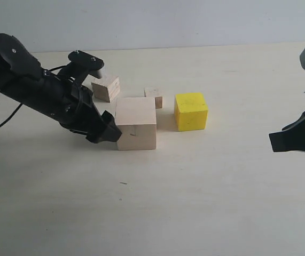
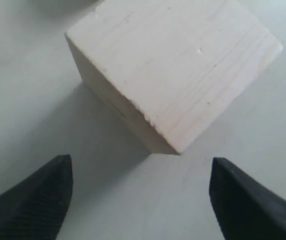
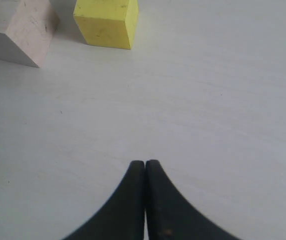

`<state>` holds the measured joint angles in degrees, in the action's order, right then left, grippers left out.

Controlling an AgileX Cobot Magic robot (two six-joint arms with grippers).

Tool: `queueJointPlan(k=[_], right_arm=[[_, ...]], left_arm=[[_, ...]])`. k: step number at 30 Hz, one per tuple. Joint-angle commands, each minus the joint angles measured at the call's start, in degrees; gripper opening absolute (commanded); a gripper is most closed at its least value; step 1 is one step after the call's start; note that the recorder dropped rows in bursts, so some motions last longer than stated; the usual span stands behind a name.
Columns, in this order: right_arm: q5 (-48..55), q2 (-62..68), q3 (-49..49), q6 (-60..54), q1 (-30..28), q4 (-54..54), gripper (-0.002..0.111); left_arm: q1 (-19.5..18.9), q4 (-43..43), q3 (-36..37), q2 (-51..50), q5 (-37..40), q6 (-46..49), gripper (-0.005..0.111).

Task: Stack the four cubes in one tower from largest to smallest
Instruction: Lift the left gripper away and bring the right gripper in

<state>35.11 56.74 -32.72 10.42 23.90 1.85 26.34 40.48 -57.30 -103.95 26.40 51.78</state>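
While left claw [image 2: 141,162] gapes, largest cube [image 2: 183,65] points corner toward it.

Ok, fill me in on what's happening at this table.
Nothing is stacked yet: the large pale cube, yellow cube, plywood cube and smallest cube each sit on the table. The left gripper, open, is low at the large pale cube's side, not gripping it. The right gripper is shut and empty.

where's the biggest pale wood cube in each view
Exterior: largest cube mid-table, beside the left gripper.
Left wrist: largest cube close ahead of the open jaws.
Right wrist: largest cube far ahead of the shut right gripper.
Shared landmark: yellow cube, beside it in exterior and right wrist views.
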Motion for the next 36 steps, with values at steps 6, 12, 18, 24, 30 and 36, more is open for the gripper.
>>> queueJointPlan(k=[6,12,18,24,30,36], right_arm=[[-0.2,-0.1,-0.3,0.0,0.1,0.6,0.000],[-3.4,0.0,-1.0,-0.9,0.1,-0.5,0.000],[-3.5,4.0,-9.6,-6.8,0.1,-3.0,0.013],[-3.4,11.9,-20.1,-7.9,0.1,-1.5,0.047],[-3.4,22.1,-28.0,-7.4,0.1,-1.5,0.070],[-3.3,33.6,-34.9,-7.4,0.1,-3.5,0.072]], left_arm=[[-0.4,-25.9,-0.4,11.2,11.2,-26.0,0.072],[-0.4,-27.1,-0.4,22.9,20.6,-30.4,0.043],[-0.4,-27.1,-0.4,36.1,23.1,-31.0,0.024],[-0.4,-30.3,-0.4,44.5,25.9,-33.3,0.047],[-0.4,-34.2,-0.3,46.7,31.1,-37.7,0.058],[-0.4,-34.2,-0.1,46.7,32.5,-38.8,0.058]])
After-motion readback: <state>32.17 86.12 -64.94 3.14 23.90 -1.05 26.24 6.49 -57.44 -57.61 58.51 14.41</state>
